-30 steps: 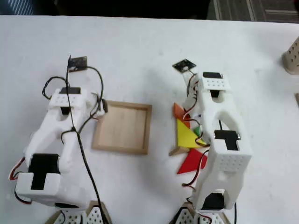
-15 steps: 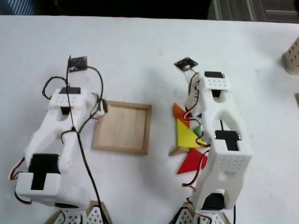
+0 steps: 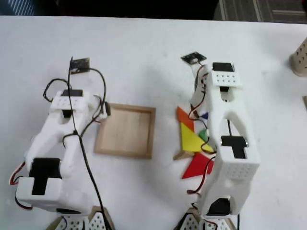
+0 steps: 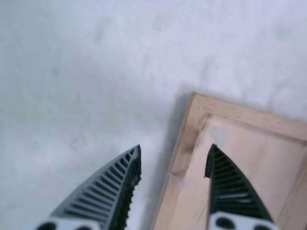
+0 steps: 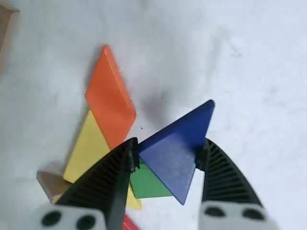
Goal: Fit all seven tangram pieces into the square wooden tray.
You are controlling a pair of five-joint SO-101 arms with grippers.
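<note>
- Since a second ago the right arm [image 3: 230, 143] has pushed farther from its base. The right gripper [image 5: 170, 143] pinches the blue triangle [image 5: 184, 129] over the pile [image 3: 192, 141].
- The left gripper [image 4: 175, 147] hangs spread astride the tray [image 4: 192, 124] rim.
- The tray holds nothing, so all seven pieces remain.
- The arm covers part of the pile, and I count only six pieces.
</note>
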